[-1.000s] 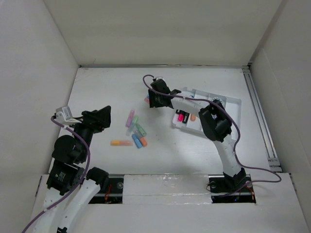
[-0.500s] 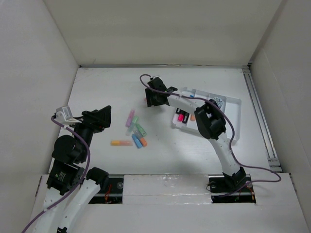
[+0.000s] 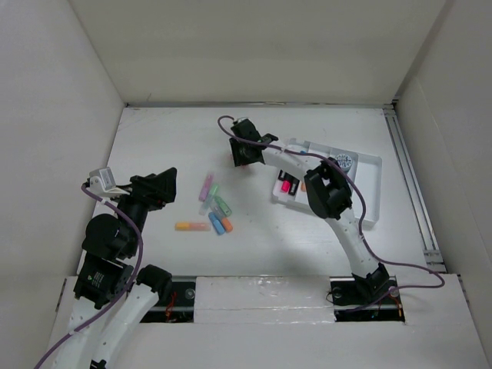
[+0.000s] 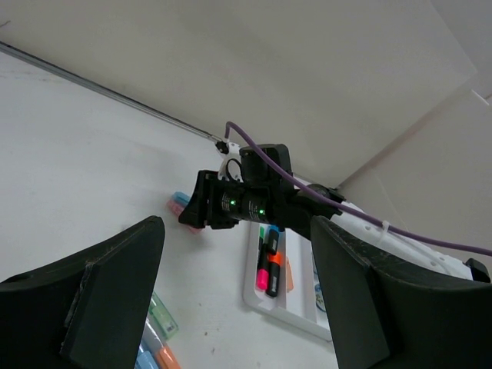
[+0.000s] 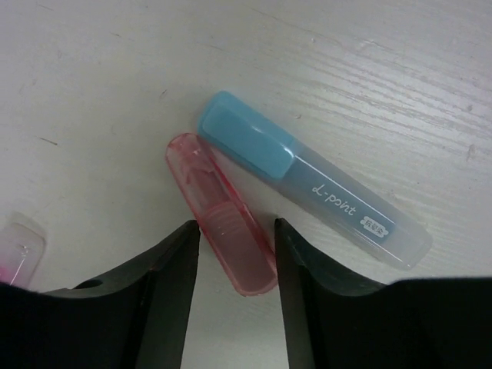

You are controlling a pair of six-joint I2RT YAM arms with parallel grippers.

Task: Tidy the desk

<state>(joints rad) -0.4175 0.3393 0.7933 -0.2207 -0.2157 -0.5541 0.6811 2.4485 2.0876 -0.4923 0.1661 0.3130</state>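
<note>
The desk point(image 3: 154, 146) is a wide white tabletop between white walls. My right gripper point(image 3: 239, 157) is low over its far middle. In the right wrist view it point(image 5: 235, 231) is open, its jaws either side of the near end of a pink translucent highlighter point(image 5: 219, 219) without touching it. A blue highlighter point(image 5: 307, 181) lies right beside the pink one. Several more highlighters point(image 3: 214, 206) lie loose at mid desk. My left gripper point(image 3: 161, 187) is open and empty, raised left of them; it also shows in the left wrist view point(image 4: 238, 307).
A small white compartmented tray point(image 3: 361, 165) stands at the right and holds markers point(image 3: 286, 184) and a round patterned item point(image 3: 344, 161). An orange highlighter point(image 3: 192, 226) lies nearest the front. A metal rail point(image 3: 411, 184) runs along the desk's right edge.
My right gripper has moved a little left and farther back, coming down over the pink and blue highlighters. The left arm has not moved.
</note>
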